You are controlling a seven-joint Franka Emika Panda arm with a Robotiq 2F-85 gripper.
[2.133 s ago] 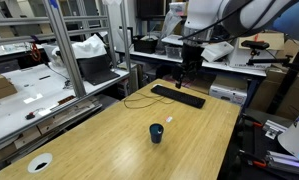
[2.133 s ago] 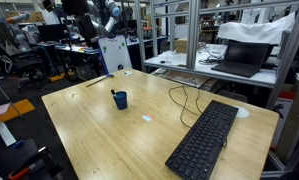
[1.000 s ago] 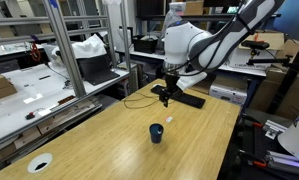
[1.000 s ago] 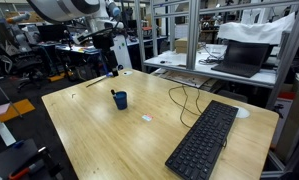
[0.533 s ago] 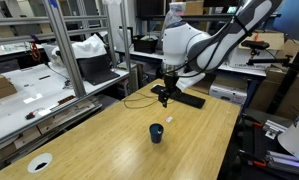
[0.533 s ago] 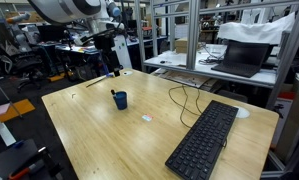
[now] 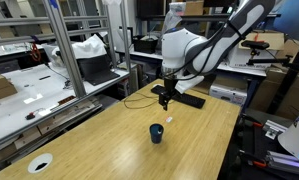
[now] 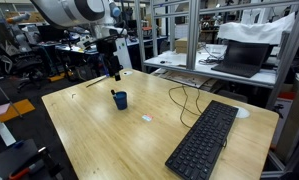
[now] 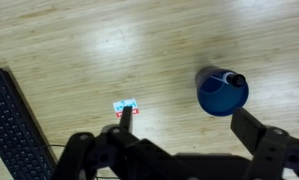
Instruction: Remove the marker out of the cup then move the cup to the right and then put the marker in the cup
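The small dark blue cup shows in both exterior views [image 7: 156, 133] [image 8: 120, 99] and in the wrist view [image 9: 222, 92], upright on the wooden table. The marker stands in it; only its dark end shows at the cup's rim [image 9: 230, 77]. My gripper [image 7: 163, 100] [image 8: 115, 72] hangs above the table, higher than the cup and a little to one side of it. In the wrist view its two dark fingers [image 9: 189, 125] are spread wide apart with nothing between them. The cup lies just beyond the right finger.
A black keyboard [image 7: 179, 95] [image 8: 202, 140] [image 9: 14, 125] lies on the table, with a cable beside it. A small red and blue tag [image 9: 125, 106] lies on the wood near the cup. A flat white disc [image 7: 39, 162] sits at a table corner. Shelving and benches surround the table.
The arm has swung away from above the keyboard toward the cup and has come down a long way. The cup and marker have not moved.
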